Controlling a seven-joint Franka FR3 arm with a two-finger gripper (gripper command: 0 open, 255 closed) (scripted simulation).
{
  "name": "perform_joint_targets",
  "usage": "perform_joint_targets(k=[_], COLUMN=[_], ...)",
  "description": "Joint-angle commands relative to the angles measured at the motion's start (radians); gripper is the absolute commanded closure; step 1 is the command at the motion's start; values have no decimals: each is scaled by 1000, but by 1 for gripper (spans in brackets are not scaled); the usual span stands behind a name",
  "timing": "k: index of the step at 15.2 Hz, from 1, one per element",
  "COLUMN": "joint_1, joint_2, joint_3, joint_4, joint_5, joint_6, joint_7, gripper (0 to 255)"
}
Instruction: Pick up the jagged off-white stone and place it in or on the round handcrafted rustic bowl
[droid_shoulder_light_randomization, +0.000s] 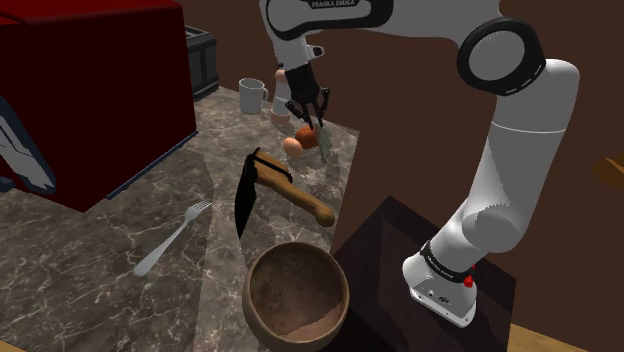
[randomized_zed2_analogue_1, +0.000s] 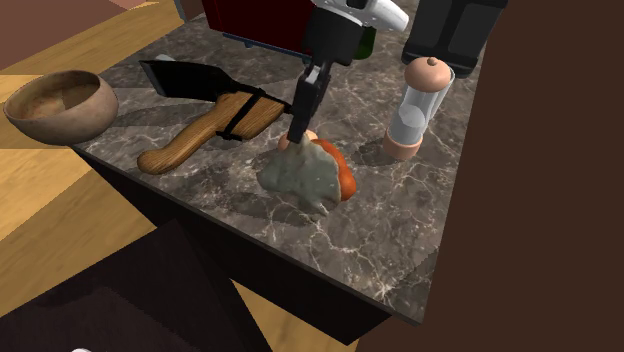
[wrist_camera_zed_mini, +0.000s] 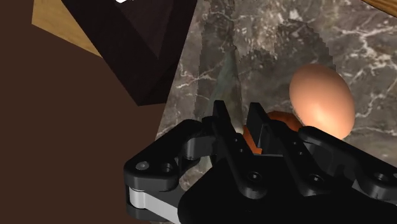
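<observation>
The brown bowl (droid_shoulder_light_randomization: 295, 285) sits at the table's near corner by the stand. Beyond it lies a hatchet (droid_shoulder_light_randomization: 290, 192), and farther along that edge is the grey-green jagged stone (randomized_zed2_analogue_1: 300, 178), set on edge against an egg (wrist_camera_zed_mini: 321, 98) and an orange object (randomized_zed2_analogue_1: 345, 182). The end effector (wrist_camera_zed_mini: 240, 121) is almost closed, pinching the stone's thin upper rim. The stone looks rigid, rough and fairly heavy, so gripping across its flat faces nearer the middle should slip least.

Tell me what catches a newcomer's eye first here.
The black gripper clasps a jagged grey-green stone above the marble counter, next to an egg. A wooden-handled hatchet lies between them and the brown rustic bowl at the counter's end.
</observation>
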Motion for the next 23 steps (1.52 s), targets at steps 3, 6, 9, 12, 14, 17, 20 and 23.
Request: perform_joint_targets(k=[3,6,9,12,14,17,20,23], joint_1=[2,3,6,8,11,14,19,25], joint_2=[-2,-2,0,5,10,20,35,54], joint_3=[0,1,1,2,2,2,3,3], joint_4=[49,89,132,180,215,271,334,405], joint_5=[0,-1,-2,-3,-5,-7,-11,-16], joint_6=[-51,-91,-132,-175,-205,-251,-299,-351], joint_7=[-3,-5,-7,-9,-10,-12,-14,-16], gripper=[255,255,255,255,255,255,255,255])
